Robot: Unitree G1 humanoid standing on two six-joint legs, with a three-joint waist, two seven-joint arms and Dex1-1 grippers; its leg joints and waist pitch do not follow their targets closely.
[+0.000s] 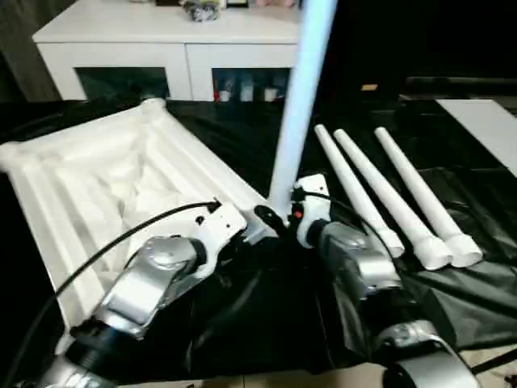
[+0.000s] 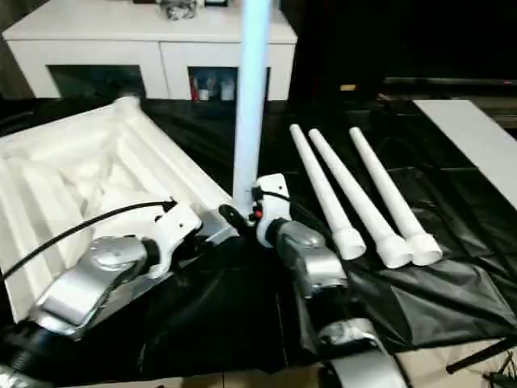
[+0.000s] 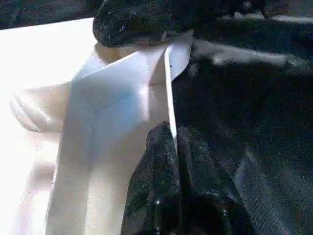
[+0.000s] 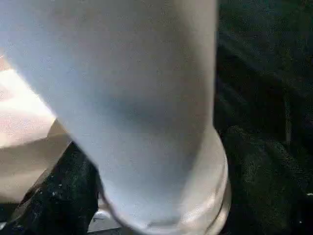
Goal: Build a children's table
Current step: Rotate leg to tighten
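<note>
While a black plastic sheet [image 1: 242, 315] with glossy creases covers the work surface, a white plastic tabletop [image 1: 105, 186] lies upside down on its left part, showing raised ribs that cross in an X and a round socket [image 1: 151, 105] at the far corner. Its thin rim runs along the near right edge.

The left gripper [image 3: 172, 147], at the end of a silver forearm with a white wrist block and a black cable, has its two black textured fingers [image 3: 146, 181] pressed together on that thin white rim, at the tabletop's near right corner, as the left wrist view shows.

Just to the right, one long smooth white tube leg [image 1: 300, 97] stands upright in that near corner, tapering slightly and rising out of the top of the picture. Its wider collared foot [image 4: 215, 186] sits at the corner, seen close in the right wrist view. The right gripper [image 1: 279, 217] is at the base of this leg; one black finger [image 4: 58, 196] shows beside the tube, but whether the jaws are clamped on the leg or standing loose around it cannot be told.

Further right, three more white tapered legs [image 1: 404, 202] lie side by side on the black sheet, nearly touching, their flared ends pointing toward the robot.

Behind everything stands a white cabinet [image 1: 170, 48] with glass doors, small objects on top.
</note>
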